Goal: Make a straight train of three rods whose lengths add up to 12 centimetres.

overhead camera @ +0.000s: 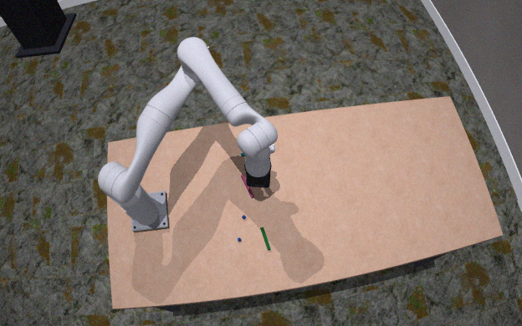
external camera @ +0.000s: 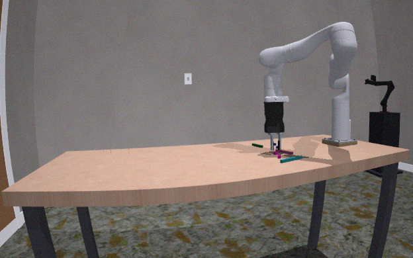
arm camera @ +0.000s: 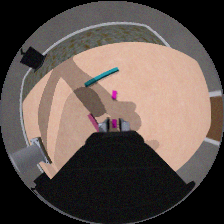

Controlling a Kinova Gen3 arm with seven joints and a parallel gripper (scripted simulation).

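Observation:
My gripper [external camera: 275, 147] hangs straight down, low over the table, with its fingers partly open. In the wrist view a short magenta rod [arm camera: 114, 123] lies on the table between the fingertips; they are not closed on it. A second magenta rod [arm camera: 114, 94] lies just beyond it. A pink rod [overhead camera: 248, 186] lies next to the gripper, on the side of the robot's base. A turquoise rod [external camera: 291, 159] lies further off and also shows in the wrist view [arm camera: 101, 76]. A green rod [overhead camera: 265, 238] and two blue rods [overhead camera: 243, 216] [overhead camera: 238, 239] lie towards the table's front edge.
The arm's base plate [overhead camera: 150, 213] is bolted at the table's left end. A black stand [external camera: 384, 127] with a small dark arm is on the floor beyond the table.

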